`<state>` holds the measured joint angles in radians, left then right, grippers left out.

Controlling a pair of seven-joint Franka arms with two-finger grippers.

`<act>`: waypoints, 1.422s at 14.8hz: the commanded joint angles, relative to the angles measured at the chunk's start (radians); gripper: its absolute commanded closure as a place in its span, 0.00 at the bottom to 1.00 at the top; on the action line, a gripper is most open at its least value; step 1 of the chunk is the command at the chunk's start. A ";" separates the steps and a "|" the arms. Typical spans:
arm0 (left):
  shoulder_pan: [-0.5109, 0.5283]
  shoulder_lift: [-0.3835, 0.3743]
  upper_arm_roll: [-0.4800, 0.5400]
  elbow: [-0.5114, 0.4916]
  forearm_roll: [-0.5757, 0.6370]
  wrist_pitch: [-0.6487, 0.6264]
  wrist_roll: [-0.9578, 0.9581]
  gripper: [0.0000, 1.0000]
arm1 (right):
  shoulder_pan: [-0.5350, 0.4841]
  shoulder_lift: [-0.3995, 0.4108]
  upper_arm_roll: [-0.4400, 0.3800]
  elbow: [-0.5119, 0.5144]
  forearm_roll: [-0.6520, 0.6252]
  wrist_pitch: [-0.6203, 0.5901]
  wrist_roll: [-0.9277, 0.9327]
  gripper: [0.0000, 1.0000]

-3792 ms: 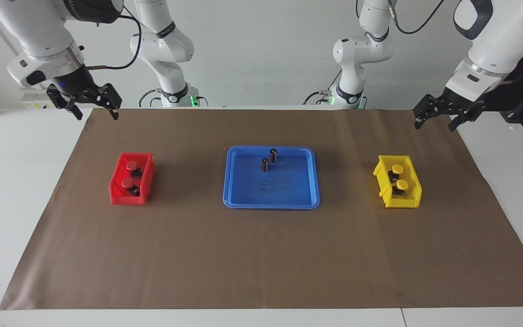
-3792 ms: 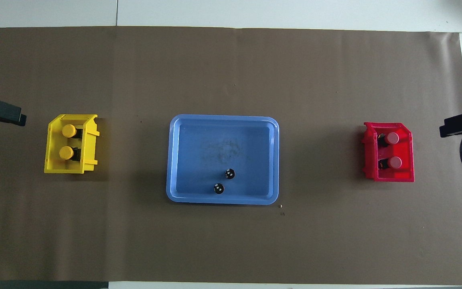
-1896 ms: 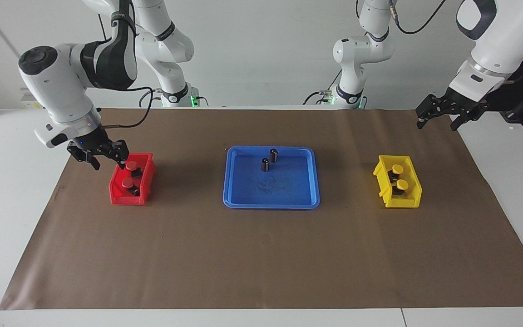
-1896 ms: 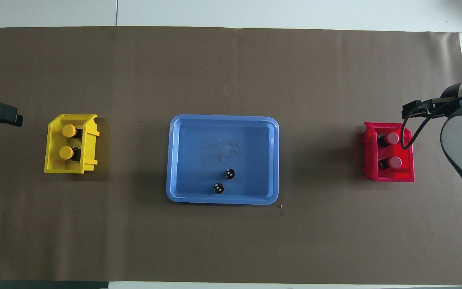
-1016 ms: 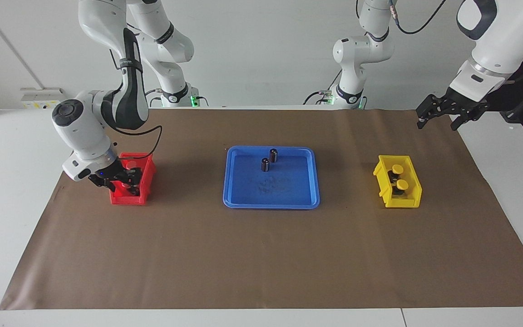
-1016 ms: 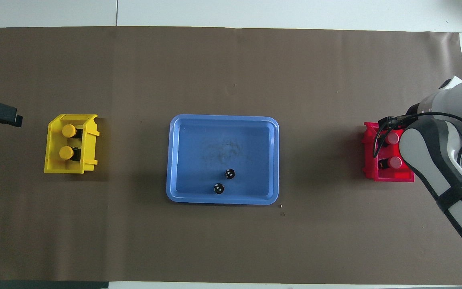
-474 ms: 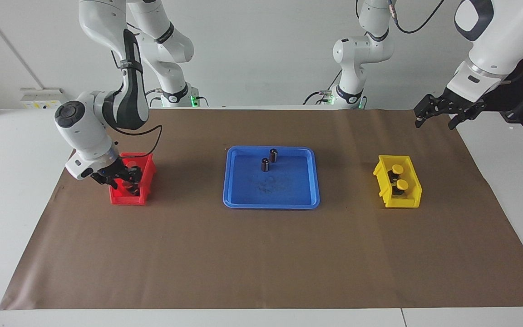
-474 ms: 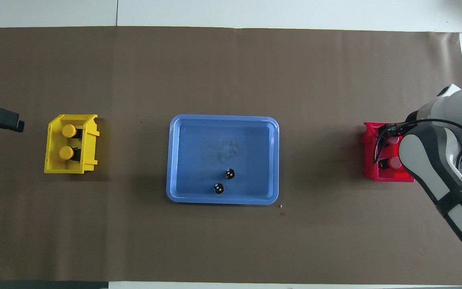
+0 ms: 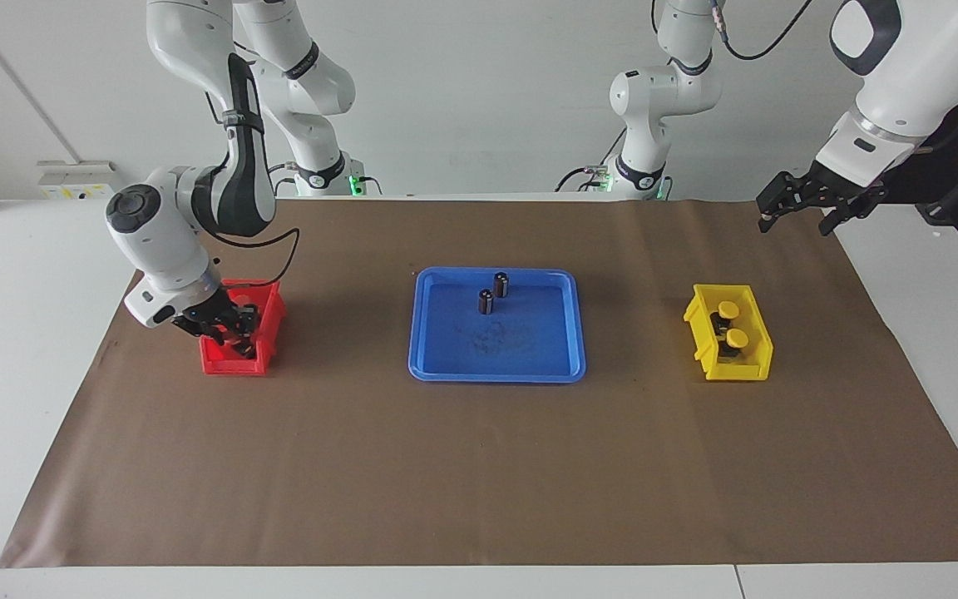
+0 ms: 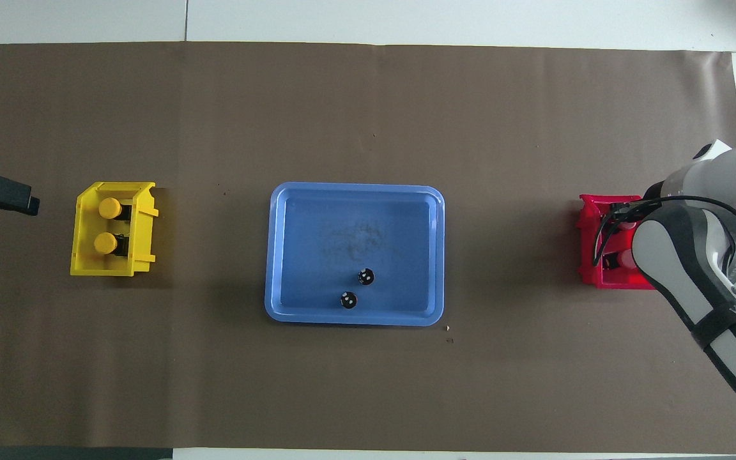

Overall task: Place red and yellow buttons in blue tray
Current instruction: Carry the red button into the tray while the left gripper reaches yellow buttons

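The blue tray (image 9: 496, 376) (image 10: 275, 255) lies mid-table. Two red buttons sit in the red bin (image 9: 234, 364) (image 10: 588, 276) toward the right arm's end; my right gripper (image 9: 228, 331) is down inside that bin, shut on a red button that it mostly hides. A sliver of a red cap (image 10: 626, 223) shows beside the arm in the overhead view. Two yellow buttons (image 9: 727, 309) (image 10: 110, 207) lie in the yellow bin (image 9: 728, 370) (image 10: 84, 268). My left gripper (image 9: 795, 225) (image 10: 0, 193) hangs open in the air over the mat's left end near its base, where the arm waits.
Two dark capless cylinders (image 9: 486, 301) (image 10: 366, 276) stand in the blue tray, at its edge nearer the robots. A brown mat (image 9: 479, 466) covers the table. The right arm's body (image 10: 694, 255) covers part of the red bin from above.
My right gripper came almost straight down into the red bin and has closed over the last second. The left gripper only shifted slightly.
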<state>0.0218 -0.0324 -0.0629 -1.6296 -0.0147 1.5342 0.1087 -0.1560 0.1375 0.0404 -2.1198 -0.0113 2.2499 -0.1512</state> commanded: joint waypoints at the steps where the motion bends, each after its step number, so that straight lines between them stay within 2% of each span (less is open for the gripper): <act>1: 0.021 -0.034 0.000 -0.039 0.012 0.009 0.009 0.00 | -0.004 0.007 0.006 0.110 -0.018 -0.108 -0.043 0.78; 3: 0.026 -0.034 0.001 -0.041 0.012 0.018 0.011 0.00 | -0.005 0.031 0.006 0.275 -0.021 -0.289 -0.079 0.78; 4: 0.027 -0.037 0.001 -0.065 0.012 0.062 0.008 0.00 | -0.004 0.034 0.007 0.340 -0.030 -0.361 -0.080 0.78; 5: 0.027 -0.058 0.001 -0.131 0.010 0.131 0.005 0.00 | 0.010 0.045 0.009 0.397 -0.036 -0.412 -0.077 0.78; 7: 0.050 -0.058 0.002 -0.257 0.010 0.294 -0.013 0.09 | 0.088 0.086 0.009 0.512 -0.035 -0.496 -0.029 0.78; 8: 0.055 -0.050 0.001 -0.313 0.010 0.390 -0.032 0.12 | 0.123 0.105 0.009 0.543 -0.033 -0.501 0.052 0.78; 10: 0.056 0.017 0.001 -0.371 0.007 0.553 -0.046 0.12 | 0.255 0.114 0.010 0.537 -0.019 -0.413 0.289 0.78; 12: 0.055 0.077 0.001 -0.374 0.007 0.610 -0.049 0.17 | 0.386 0.142 0.010 0.541 -0.018 -0.345 0.520 0.79; 14: 0.055 0.100 0.001 -0.388 0.006 0.649 -0.058 0.18 | 0.493 0.194 0.010 0.567 -0.013 -0.317 0.695 0.79; 18: 0.038 0.118 0.000 -0.412 0.006 0.682 -0.081 0.22 | 0.651 0.330 0.009 0.603 -0.032 -0.207 0.932 0.78; 21: 0.036 0.123 0.000 -0.441 0.006 0.710 -0.084 0.23 | 0.693 0.353 0.009 0.586 -0.029 -0.144 0.982 0.77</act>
<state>0.0686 0.1009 -0.0686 -2.0274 -0.0140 2.1960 0.0446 0.5305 0.4693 0.0530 -1.5616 -0.0292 2.0954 0.7969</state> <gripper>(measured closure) 0.220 0.581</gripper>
